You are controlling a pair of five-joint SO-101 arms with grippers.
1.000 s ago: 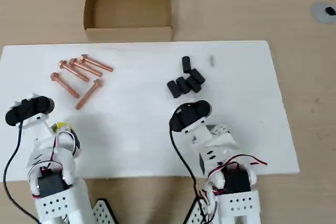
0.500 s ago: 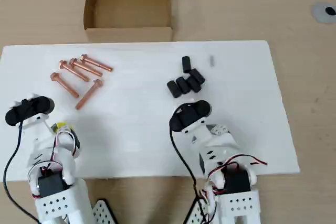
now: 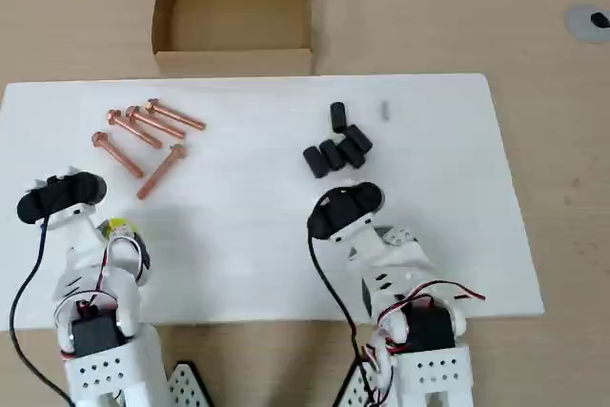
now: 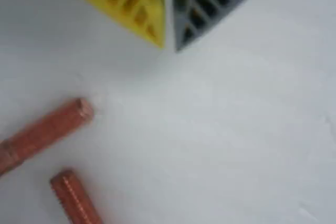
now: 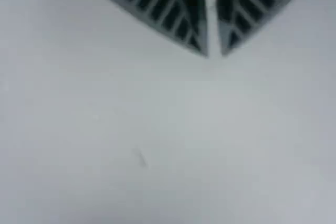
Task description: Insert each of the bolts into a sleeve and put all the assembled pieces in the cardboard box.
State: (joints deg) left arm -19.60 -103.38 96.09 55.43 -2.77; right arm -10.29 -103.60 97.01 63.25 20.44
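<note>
left pincer (image 4: 169,45), one finger yellow and one grey, is narrowed to a slit and holds nothing. just ahead of its tips two copper bolt ends (image 4: 47,129) lie on the white mat (image 3: 248,245). right pincer (image 5: 212,53) is likewise nearly closed and empty, over bare mat. the high view gives the wider layout: five bolts (image 3: 143,135) fanned beyond the left pincer, black sleeves (image 3: 335,148) clustered just beyond the right one, open mat between the two groups, and the cardboard box (image 3: 233,62) past the mat's far edge.
</note>
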